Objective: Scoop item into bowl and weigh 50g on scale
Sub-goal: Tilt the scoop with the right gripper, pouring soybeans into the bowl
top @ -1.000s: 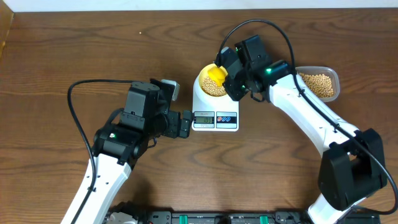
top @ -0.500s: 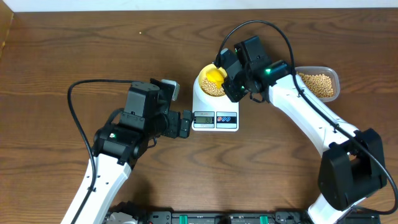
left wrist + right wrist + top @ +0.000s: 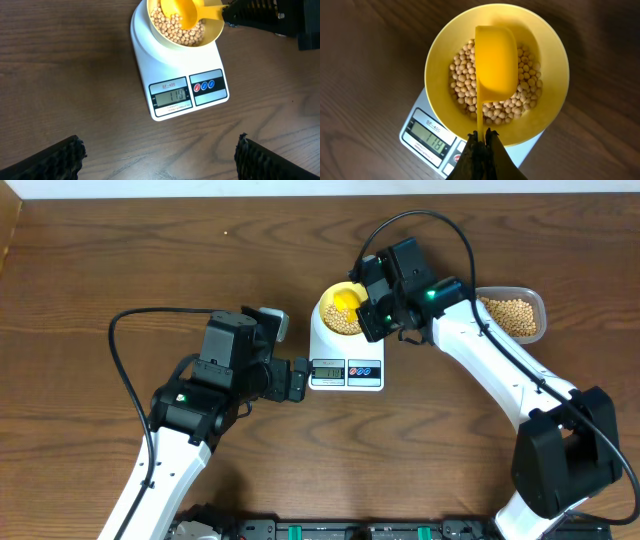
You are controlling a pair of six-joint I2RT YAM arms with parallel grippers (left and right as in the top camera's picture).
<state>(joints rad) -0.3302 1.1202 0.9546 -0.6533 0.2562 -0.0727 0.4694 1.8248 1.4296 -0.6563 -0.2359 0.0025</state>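
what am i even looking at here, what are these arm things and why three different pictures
These are two robot arms at a wooden table, each ending in a two-finger gripper. One picture comes from a fixed camera above the table; the other two come from small cameras on each wrist, looking down past that arm's own fingers.

In the middle sits a white scale with a yellow bowl on it, partly filled with tan beans. A clear tub with more beans lies to the right in the overhead picture.

The right gripper is shut on the handle of a yellow scoop, which is held over the bowl and looks empty. The left gripper is open, holding nothing, to the left of the scale. The display seems to read about 118.
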